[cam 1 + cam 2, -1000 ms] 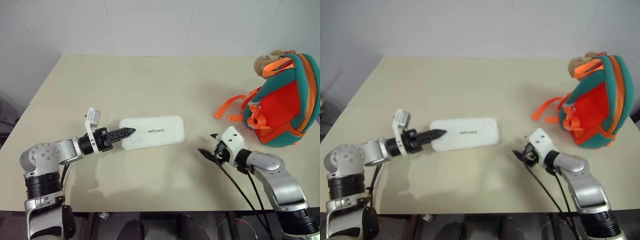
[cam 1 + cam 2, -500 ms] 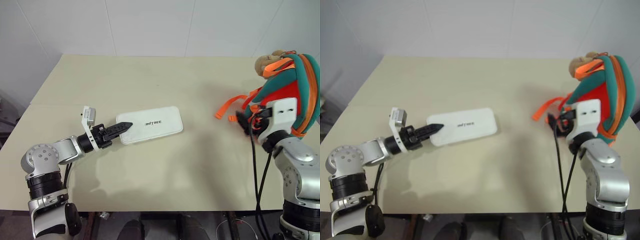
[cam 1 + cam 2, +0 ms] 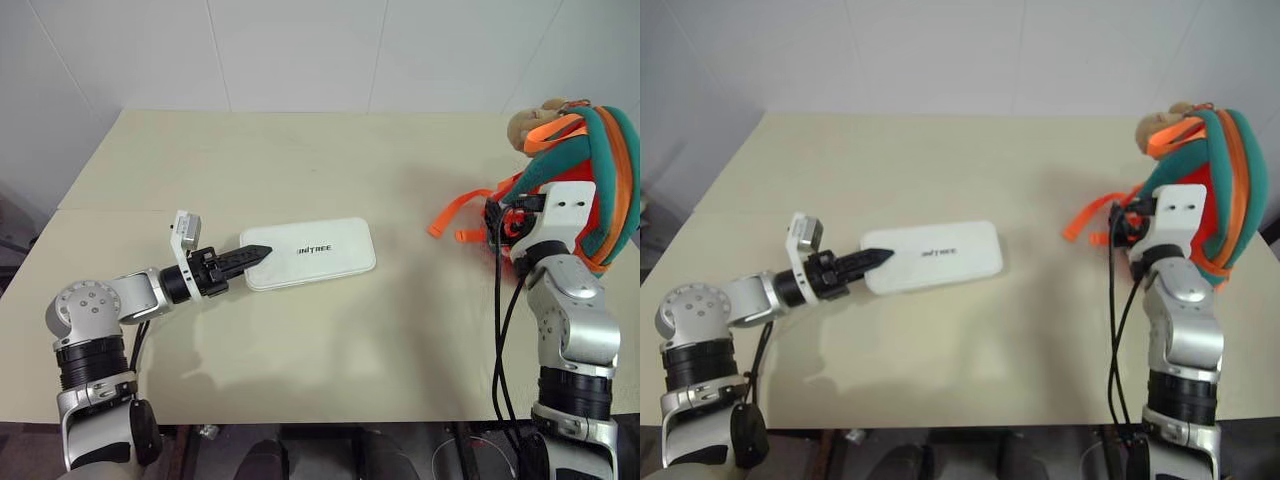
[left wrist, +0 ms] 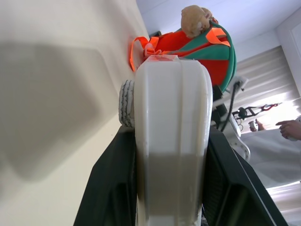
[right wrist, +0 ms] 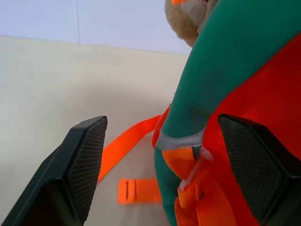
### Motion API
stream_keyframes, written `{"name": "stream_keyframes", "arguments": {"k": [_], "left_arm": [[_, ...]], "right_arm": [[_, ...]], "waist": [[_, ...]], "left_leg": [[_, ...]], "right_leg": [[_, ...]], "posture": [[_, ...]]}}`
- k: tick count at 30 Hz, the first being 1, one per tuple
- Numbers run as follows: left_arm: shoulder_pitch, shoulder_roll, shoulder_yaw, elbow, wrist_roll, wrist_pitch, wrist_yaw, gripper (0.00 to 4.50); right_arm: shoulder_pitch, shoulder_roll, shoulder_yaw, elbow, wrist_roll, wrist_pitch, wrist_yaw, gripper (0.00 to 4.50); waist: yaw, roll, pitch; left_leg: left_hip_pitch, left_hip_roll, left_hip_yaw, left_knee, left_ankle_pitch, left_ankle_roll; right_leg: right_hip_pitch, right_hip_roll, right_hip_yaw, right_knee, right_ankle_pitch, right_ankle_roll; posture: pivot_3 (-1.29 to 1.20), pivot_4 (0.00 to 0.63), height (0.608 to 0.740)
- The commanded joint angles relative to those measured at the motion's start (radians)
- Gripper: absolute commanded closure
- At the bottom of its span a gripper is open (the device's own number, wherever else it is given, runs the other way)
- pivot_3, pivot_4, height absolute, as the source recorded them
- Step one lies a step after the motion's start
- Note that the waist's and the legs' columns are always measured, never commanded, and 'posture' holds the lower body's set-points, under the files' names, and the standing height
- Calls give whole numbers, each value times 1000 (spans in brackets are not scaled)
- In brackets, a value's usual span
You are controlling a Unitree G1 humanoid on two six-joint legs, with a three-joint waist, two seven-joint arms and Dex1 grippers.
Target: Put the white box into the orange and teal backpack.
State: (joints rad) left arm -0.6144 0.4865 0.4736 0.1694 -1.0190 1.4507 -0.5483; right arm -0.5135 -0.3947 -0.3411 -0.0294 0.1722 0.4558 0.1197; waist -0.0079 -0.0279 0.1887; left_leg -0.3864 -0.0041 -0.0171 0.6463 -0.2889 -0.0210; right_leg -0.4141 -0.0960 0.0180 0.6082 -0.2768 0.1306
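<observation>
White box [image 3: 312, 254] pinched at its left end by left gripper [image 3: 252, 254], held above beige table [image 3: 300, 160].
Right gripper [image 5: 164, 160] spread wide, facing orange and teal backpack [image 3: 578, 195] standing at far right, well apart from box.

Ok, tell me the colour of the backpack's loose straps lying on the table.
Orange: the straps show best in the right wrist view.

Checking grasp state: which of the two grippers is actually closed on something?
The left gripper: its fingers clamp the end of the white box. The right gripper stands wide open at the orange and teal backpack, holding nothing.
</observation>
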Motion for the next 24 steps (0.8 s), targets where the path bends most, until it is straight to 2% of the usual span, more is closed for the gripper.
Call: {"name": "stream_keyframes", "arguments": {"k": [1,13,24], "left_arm": [[1,11,21,-38,-39,8,-10,3179],[36,-13,69,-103,-87,43,55,3179],[62,-27,93,-139,-127,53,102,3179]], "right_arm": [[-55,-5,3,78,-16,-90,-14,0],[-349,-32,40,667,-91,-437,-71,0],[-547,-40,53,1021,-103,-625,-127,0]], "waist": [[-1,0,0],[-24,0,0],[-28,1,0]], "left_leg": [[0,0,0,0,0,0],[-1,0,1,0,2,-4],[-1,0,2,0,3,-5]], "right_leg": [[0,0,0,0,0,0],[0,0,0,-1,0,0],[0,0,1,-2,0,1]], "posture": [[0,150,740],[0,150,740],[0,150,740]]}}
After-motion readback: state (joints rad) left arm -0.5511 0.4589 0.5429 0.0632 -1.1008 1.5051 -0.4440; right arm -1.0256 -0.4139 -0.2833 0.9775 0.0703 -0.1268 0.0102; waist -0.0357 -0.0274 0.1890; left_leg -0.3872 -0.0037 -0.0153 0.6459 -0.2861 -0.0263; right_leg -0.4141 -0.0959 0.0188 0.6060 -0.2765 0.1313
